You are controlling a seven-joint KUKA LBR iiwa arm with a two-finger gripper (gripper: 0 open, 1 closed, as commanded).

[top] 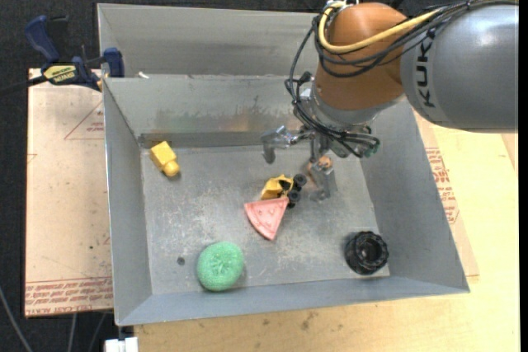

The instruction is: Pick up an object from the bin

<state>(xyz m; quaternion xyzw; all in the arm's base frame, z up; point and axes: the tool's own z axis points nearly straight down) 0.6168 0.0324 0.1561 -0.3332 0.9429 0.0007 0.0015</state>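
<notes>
**Position.** The tool [318,181] hangs low inside the bin [124,177], right of centre, under the arm's orange cover [363,53]. Whether it is set wide or narrow cannot be told, because the wrist and cables partly hide its working end. A small orange-brown thing can be seen at its fingers.

**Contents.**
- A small yellow and black piece [279,187] lies on the floor near the middle of the bin, just left of the tool. It is the next nearest thing and, in my judgement, the likeliest to be picked.
- A pink wedge [268,218] lies directly in front of that piece, touching it or nearly so.
- A green ball [221,266] sits near the front wall.
- A black cap [365,251] sits in the front right corner.
- A yellow block [165,158] lies at the back left.
- These last three are well apart from the tool.

**Stage.** The pick is not yet made.

**Risks.**
- The tool stands beside the yellow and black piece rather than over it, so closing here would likely pass it by or only clip an edge.
- A sideways correction this low could push the piece along the floor instead of gripping it.
- With the wedge so close, the tool may catch both things, or tip the wedge and disturb the piece.
- The piece is small and irregular, so a poor hold may slip on the lift.
- Going lower risks striking the metal floor.
</notes>
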